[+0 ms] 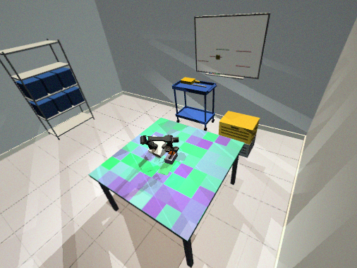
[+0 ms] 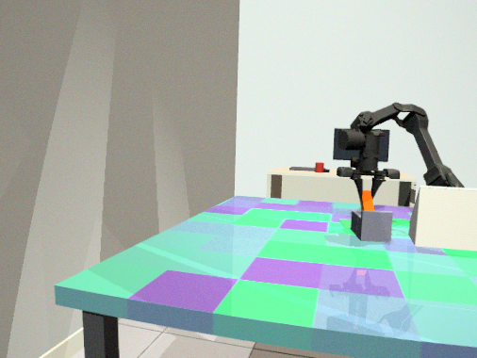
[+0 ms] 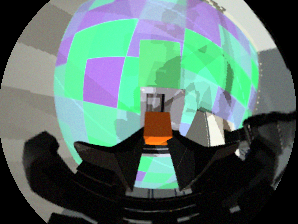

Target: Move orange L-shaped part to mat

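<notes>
Orange part (image 2: 367, 202) pinched by end effector (image 2: 368, 188), w/ lower end in tray (image 2: 372, 226).

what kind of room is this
Probably a lab or workshop room: a whiteboard hangs on the wall, a metal shelf rack holds dark blue bins, and a blue cart stands behind the table that carries the robot arm.

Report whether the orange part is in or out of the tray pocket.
Partly out: the orange part stands steeply, pinched by the gripper, its lower end still at the grey tray.
</notes>
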Controlling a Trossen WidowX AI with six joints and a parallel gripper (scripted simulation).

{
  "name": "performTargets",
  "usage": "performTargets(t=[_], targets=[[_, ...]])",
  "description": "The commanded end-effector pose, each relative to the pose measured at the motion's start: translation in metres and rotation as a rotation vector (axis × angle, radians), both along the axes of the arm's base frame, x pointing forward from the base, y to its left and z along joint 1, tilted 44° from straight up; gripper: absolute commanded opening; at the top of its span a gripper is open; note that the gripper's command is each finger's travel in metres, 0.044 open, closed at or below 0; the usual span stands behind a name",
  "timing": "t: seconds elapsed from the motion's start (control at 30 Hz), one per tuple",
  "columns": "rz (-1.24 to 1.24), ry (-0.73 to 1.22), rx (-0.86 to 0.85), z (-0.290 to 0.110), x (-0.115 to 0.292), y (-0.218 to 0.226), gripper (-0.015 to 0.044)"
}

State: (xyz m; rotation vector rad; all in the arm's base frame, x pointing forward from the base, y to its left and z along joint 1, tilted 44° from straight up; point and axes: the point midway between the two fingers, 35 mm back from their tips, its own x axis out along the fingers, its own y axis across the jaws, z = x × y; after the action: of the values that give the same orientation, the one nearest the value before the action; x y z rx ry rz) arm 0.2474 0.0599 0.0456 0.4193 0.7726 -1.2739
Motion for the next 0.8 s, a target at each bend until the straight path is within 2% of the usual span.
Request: performTargets(t=[0.0, 0.77], targets=[[-0.006, 0.0, 0.008, 0.004, -0.001, 0.005, 0.0], [-0.005, 0.001, 0.009, 0.031, -0.004, 0.031, 0.0]])
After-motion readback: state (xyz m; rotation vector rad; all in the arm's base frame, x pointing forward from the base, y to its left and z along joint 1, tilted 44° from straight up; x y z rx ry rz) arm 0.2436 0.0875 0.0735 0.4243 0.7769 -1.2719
